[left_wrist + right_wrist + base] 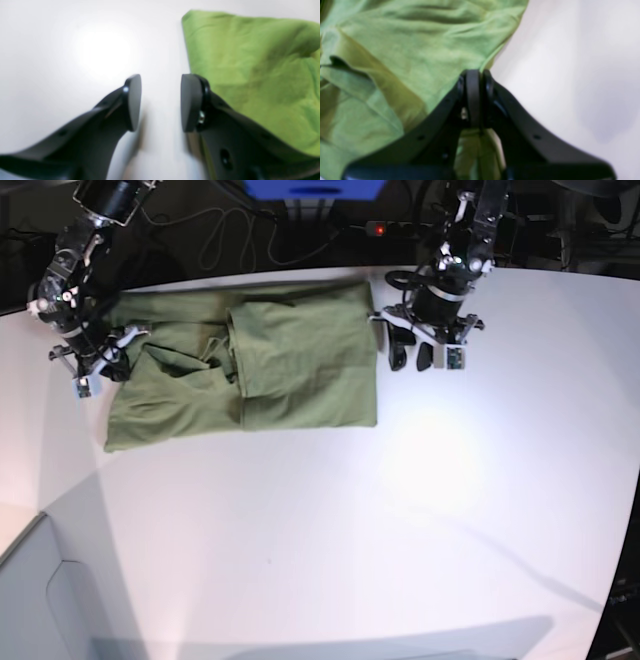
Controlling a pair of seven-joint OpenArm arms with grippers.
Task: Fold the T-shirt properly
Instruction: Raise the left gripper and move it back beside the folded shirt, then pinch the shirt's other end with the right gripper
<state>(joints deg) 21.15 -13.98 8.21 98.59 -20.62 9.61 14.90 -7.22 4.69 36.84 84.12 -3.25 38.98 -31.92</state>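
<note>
The olive-green T-shirt lies partly folded on the white table, with one side doubled over its middle. My right gripper is at the shirt's left edge. In the right wrist view its fingers are pressed together on the hem of the T-shirt, and cloth shows beneath them. My left gripper hovers just off the shirt's right edge. In the left wrist view the left gripper is open over bare table, with the T-shirt beside its right finger and nothing between the pads.
Cables, a blue object and a power strip with a red light sit behind the table's back edge. The table's front-left corner drops off to a grey floor.
</note>
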